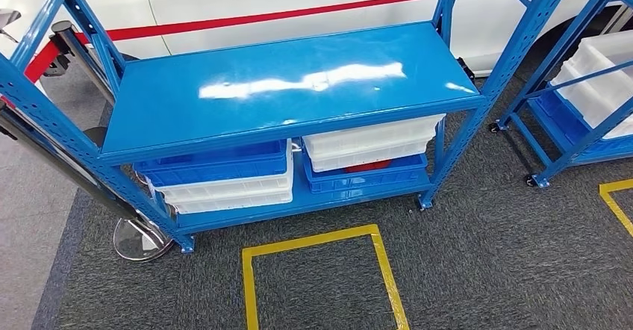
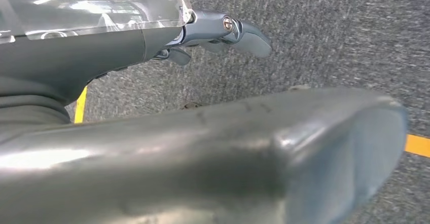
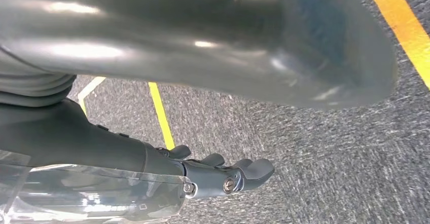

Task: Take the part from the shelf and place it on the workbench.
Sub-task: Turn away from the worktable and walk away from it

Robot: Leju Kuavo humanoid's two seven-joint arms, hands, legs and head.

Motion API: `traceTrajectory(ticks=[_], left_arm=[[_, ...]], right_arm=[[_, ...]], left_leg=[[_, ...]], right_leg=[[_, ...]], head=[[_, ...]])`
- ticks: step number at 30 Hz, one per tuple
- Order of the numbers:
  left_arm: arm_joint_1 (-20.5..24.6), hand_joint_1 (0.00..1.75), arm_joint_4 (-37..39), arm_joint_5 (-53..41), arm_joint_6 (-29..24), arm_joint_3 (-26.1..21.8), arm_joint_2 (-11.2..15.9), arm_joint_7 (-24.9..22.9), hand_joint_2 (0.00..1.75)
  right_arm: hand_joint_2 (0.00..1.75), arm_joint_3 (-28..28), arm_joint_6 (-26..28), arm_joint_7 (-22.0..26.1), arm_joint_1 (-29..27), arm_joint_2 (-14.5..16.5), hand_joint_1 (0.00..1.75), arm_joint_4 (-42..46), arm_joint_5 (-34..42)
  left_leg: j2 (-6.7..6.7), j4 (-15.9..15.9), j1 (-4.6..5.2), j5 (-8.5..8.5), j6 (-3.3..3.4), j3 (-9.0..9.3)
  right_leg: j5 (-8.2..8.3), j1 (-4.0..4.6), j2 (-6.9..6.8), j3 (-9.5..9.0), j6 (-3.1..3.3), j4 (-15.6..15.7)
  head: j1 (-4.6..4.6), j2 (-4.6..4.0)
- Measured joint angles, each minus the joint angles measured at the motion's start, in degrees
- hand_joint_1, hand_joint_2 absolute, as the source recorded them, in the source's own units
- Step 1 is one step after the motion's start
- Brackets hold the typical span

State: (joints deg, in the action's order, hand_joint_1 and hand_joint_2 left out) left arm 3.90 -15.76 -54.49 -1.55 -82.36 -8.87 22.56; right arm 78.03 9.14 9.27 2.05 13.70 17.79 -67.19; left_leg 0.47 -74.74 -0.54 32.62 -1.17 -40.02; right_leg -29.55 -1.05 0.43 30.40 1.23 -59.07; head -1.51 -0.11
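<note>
A blue metal shelf rack stands in front of me in the head view, its top board bare and glossy. On its lower level sit stacked bins: a blue one over white ones on the left, and white ones over a blue bin on the right. Something red shows inside that right blue bin; I cannot tell what it is. My left hand hangs above grey carpet, fingers stretched out and holding nothing. My right hand also hangs over the carpet with its fingers apart and nothing in them.
A white car with a red stripe stands behind the rack. A second blue rack with white bins is at the right. A yellow tape square marks the carpet before the rack. A chrome stanchion base sits at the rack's left foot.
</note>
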Motion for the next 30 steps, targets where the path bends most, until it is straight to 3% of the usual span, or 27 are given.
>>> traceTrajectory(ticks=[2,3,5,9,11,13,14,15,18,20,23,25,28,29,30], left_arm=[[0.0,0.0,0.0,0.0,0.1,0.0,0.0,0.0,0.0],[0.0,0.0,0.0,0.0,0.1,0.0,0.0,0.0,0.0],[0.0,0.0,0.0,0.0,0.1,0.0,0.0,0.0,0.0],[-0.1,0.0,-0.1,0.1,0.1,0.0,0.0,0.1,0.0],[-0.1,0.0,-0.1,0.2,0.1,0.0,0.0,0.1,0.0],[0.0,0.0,-0.1,0.1,0.1,0.0,0.0,0.0,0.0],[-0.1,0.0,-0.1,0.1,0.1,0.0,0.0,0.0,0.0],[-0.1,0.0,-0.1,0.1,0.0,0.0,0.0,0.0,0.0],[-0.2,0.0,-0.1,0.1,-0.3,0.0,-0.1,0.0,0.0],[0.0,0.0,-0.2,0.0,-0.7,0.0,-0.3,-0.1,0.0],[0.2,0.0,-0.2,-0.1,-1.2,0.0,-0.3,-0.2,0.0],[0.3,0.0,-0.2,-0.2,-1.4,0.0,-0.4,-0.2,0.0],[0.5,0.0,-0.2,-0.3,-1.7,0.0,-0.3,-0.2,0.0],[0.4,0.0,-0.2,-0.4,-1.8,0.0,-0.3,-0.2,0.0],[0.4,0.0,-0.2,-0.5,-1.8,0.1,-0.3,-0.2,0.0]], right_arm=[[0.0,0.0,0.0,-0.1,0.0,0.0,0.0,0.0,-0.1],[0.0,0.0,0.0,-0.1,0.0,0.0,0.0,0.0,-0.1],[0.0,0.0,0.0,-0.2,0.1,0.0,0.0,0.0,-0.2],[0.0,0.0,0.0,-0.3,0.1,0.0,0.0,0.0,-0.5],[0.0,0.0,0.0,-0.4,0.1,0.0,0.0,0.0,-0.6],[0.0,0.0,0.0,-0.4,0.2,0.0,0.0,0.0,-0.7],[0.0,0.0,0.0,-0.5,0.1,0.0,0.0,0.0,-0.7],[0.0,0.0,0.0,-0.5,0.1,0.0,0.0,0.0,-0.8],[0.0,0.0,0.0,-0.5,0.0,0.0,0.0,0.0,-1.0],[0.0,0.0,0.0,-0.5,0.0,-0.1,0.0,0.0,-1.0],[0.0,0.0,0.0,-0.7,0.1,-0.1,0.0,0.0,-1.1],[0.0,0.0,0.0,-0.7,0.2,0.0,0.0,0.0,-1.2],[0.0,0.0,0.0,-0.7,0.3,0.0,0.0,0.0,-1.3],[0.0,0.0,0.0,-0.7,0.3,0.0,0.0,0.0,-1.4],[0.0,0.0,0.0,-0.7,0.3,0.0,0.0,0.0,-1.5]], left_leg=[[-0.06,7.8,-0.07,-4.28,0.14,3.53],[-0.13,11.3,0.05,-5.4,0.36,5.22],[-0.24,15.0,0.33,-5.58,0.97,6.85],[-0.3,16.2,0.29,-4.95,2.66,8.54],[-0.22,16.5,0.35,-4.55,3.26,9.5],[-0.18,16.5,0.58,-3.92,3.52,10.14],[-0.19,16.5,0.69,-3.53,3.54,10.64],[-0.21,16.5,0.79,-3.12,3.53,11.25],[-0.14,16.6,1.0,-1.59,3.3,13.49],[-0.07,16.8,1.03,-0.72,2.78,14.21],[-0.05,16.7,1.08,-0.49,1.74,15.05],[-0.14,14.3,1.02,0.69,1.15,14.46],[-0.22,5.2,0.45,5.18,0.02,9.05],[-0.22,3.1,0.26,5.88,-0.26,7.4],[-0.22,2.6,0.12,5.49,-0.44,6.46]], right_leg=[[-0.67,-0.16,0.32,-1.01,-0.52,0.0],[-1.02,-0.18,0.44,-1.33,-0.89,0.0],[-1.35,-0.14,0.55,-1.72,-1.73,0.1],[-1.93,-0.23,0.25,-1.66,-3.07,-2.0],[-4.59,-0.21,-0.01,1.68,-3.27,-7.8],[-6.91,-0.14,-0.07,6.64,-3.3,-14.6],[-6.65,-0.1,-0.08,8.26,-3.2,-15.9],[-5.4,-0.01,-0.08,8.99,-3.03,-15.4],[2.25,0.71,-0.25,7.02,-1.81,-5.9],[4.46,1.29,-0.39,6.38,-1.07,-2.0],[4.71,1.28,-0.27,5.7,-0.24,-1.0],[4.58,0.88,-0.21,4.56,0.21,-0.2],[4.18,0.75,-0.18,3.85,0.69,0.3],[4.02,0.75,-0.14,3.71,0.74,0.3],[3.87,0.75,-0.07,3.53,0.7,0.2]], head=[[0.02,0.0],[0.01,0.0],[0.03,0.0],[0.17,0.0],[0.32,0.0],[0.36,0.0],[0.36,0.0],[0.37,0.0],[0.28,0.0],[0.11,0.0],[0.06,0.0],[-0.03,0.0],[-0.22,0.0],[-0.22,0.0],[-0.22,0.0]])
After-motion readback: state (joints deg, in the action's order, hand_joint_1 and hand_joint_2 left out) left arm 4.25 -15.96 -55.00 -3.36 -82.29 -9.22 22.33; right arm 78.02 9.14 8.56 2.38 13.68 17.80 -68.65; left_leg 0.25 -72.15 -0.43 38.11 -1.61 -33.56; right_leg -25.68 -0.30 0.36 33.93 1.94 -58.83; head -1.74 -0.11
